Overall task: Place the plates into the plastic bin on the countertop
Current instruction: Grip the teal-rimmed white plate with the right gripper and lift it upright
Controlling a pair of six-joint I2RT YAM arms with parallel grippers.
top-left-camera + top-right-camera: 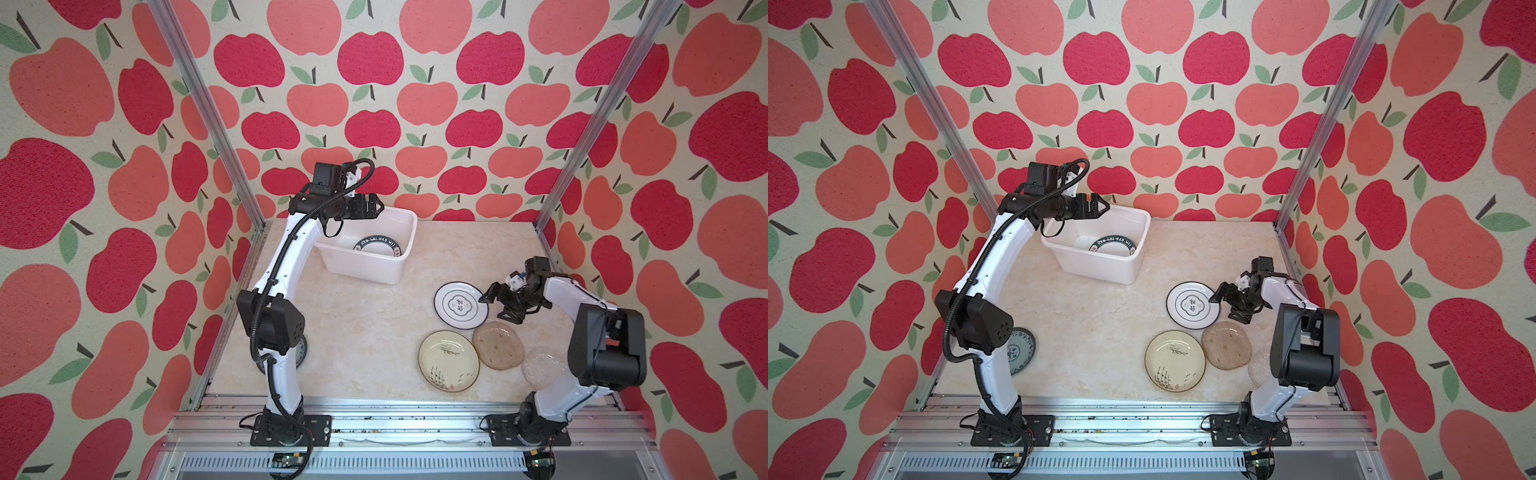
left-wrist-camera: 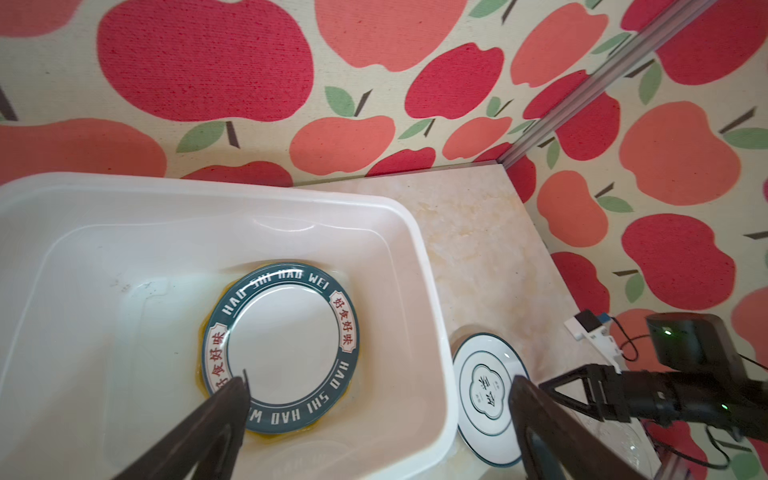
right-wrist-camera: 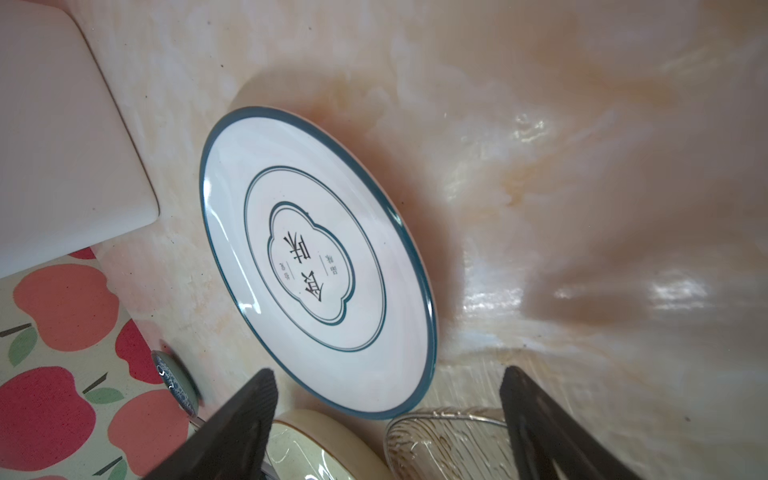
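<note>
The plastic bin [image 1: 361, 266] [image 2: 415, 232] stands at the back left of the countertop [image 1: 365, 340]. In it lies a white plate with a dark green lettered rim [image 1: 378, 247] [image 2: 282, 349], with a yellow edge showing under it. My left gripper [image 1: 376, 205] [image 2: 382, 382] hangs open and empty above the bin. My right gripper [image 1: 494, 308] [image 3: 388, 374] is open at the right edge of a white thin-rimmed plate [image 1: 461, 305] [image 3: 320, 266], holding nothing. A cream reed plate [image 1: 449, 360], an amber glass plate [image 1: 498, 345] and a clear glass plate [image 1: 542, 368] lie nearer the front.
A blue-patterned plate [image 1: 1020, 351] lies at the front left, partly hidden behind my left arm. Aluminium rails [image 1: 374, 419] frame the counter, and apple-patterned walls close three sides. Bare counter lies between the bin and the front rail.
</note>
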